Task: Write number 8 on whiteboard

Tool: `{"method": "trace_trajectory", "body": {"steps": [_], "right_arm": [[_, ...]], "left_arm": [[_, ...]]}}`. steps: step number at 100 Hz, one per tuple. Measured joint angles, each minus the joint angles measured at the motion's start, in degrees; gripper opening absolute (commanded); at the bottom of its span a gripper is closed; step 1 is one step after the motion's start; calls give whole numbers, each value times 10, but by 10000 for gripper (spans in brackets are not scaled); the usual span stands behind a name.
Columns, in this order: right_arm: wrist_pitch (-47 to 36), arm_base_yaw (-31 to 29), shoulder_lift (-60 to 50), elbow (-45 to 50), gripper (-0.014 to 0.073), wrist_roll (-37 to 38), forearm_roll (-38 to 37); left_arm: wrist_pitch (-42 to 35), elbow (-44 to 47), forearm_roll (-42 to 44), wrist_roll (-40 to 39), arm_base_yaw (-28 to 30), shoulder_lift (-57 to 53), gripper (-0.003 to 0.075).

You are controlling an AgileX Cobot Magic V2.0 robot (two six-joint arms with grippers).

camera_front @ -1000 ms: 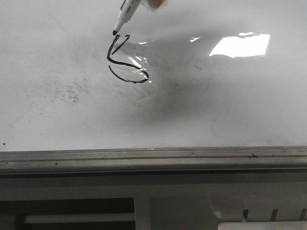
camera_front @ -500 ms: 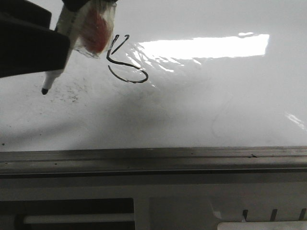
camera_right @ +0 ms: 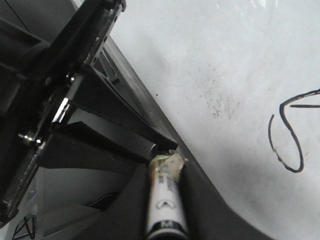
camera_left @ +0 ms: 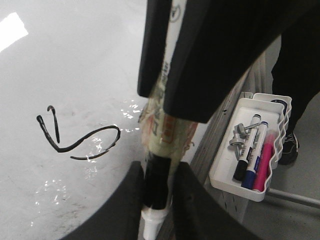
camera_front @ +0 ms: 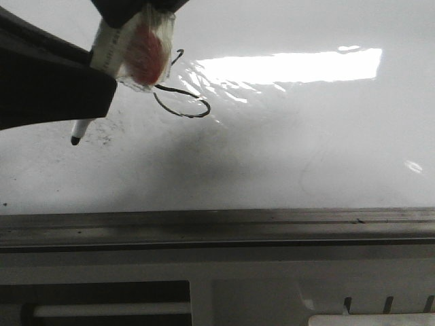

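The whiteboard [camera_front: 306, 149] carries a black ink line [camera_front: 182, 103], an open S-like curve whose top is hidden behind the marker; it also shows in the left wrist view [camera_left: 80, 142] and the right wrist view [camera_right: 286, 135]. A white marker [camera_front: 102, 58] with a red-taped middle hangs tilted over the board's left part, tip [camera_front: 75, 140] off the ink. My left gripper [camera_front: 102, 88] is shut on it near the tip end [camera_left: 159, 175]. My right gripper [camera_front: 129, 8] is shut on its upper body [camera_right: 165, 172].
A grey metal edge rail [camera_front: 217, 227] runs along the board's near side. Grey smudge specks [camera_front: 102, 132] lie left of the ink. A white tray [camera_left: 225, 170] with several spare markers hangs beyond the rail. A bright glare patch [camera_front: 292, 66] sits right of the ink.
The marker left the top of the ink and moved left and toward the rail. My left arm came in from the left and closed on it. The ink is unchanged.
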Motion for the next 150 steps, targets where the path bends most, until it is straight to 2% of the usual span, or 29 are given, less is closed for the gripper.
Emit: {"method": "trace_trajectory", "body": {"steps": [9,24,32,45,57,69,88,137,144,150], "right_arm": [[0,0,0,0,-7,0,1],[-1,0,0,0,290,0,1],[0,0,0,0,365,0,2],[6,0,0,0,365,0,4],[8,0,0,0,365,0,6],[17,0,0,0,365,0,7],[28,0,0,0,365,0,7],[36,0,0,0,365,0,7],[37,0,0,0,365,0,7],[38,0,0,0,365,0,7]], "left_arm": [[0,0,1,1,0,0,-20],[3,0,-34,1,-2,0,-20],[15,0,-101,-3,-2,0,-21],[29,0,-225,-5,21,3,-21],[34,0,-373,-6,60,23,-21],[35,0,-457,-7,95,53,-21],[34,-8,-485,-8,100,79,-20],[20,-11,-486,-8,100,97,-15],[20,-11,-484,-8,100,97,38],[20,-11,-482,-8,100,97,135]]}}
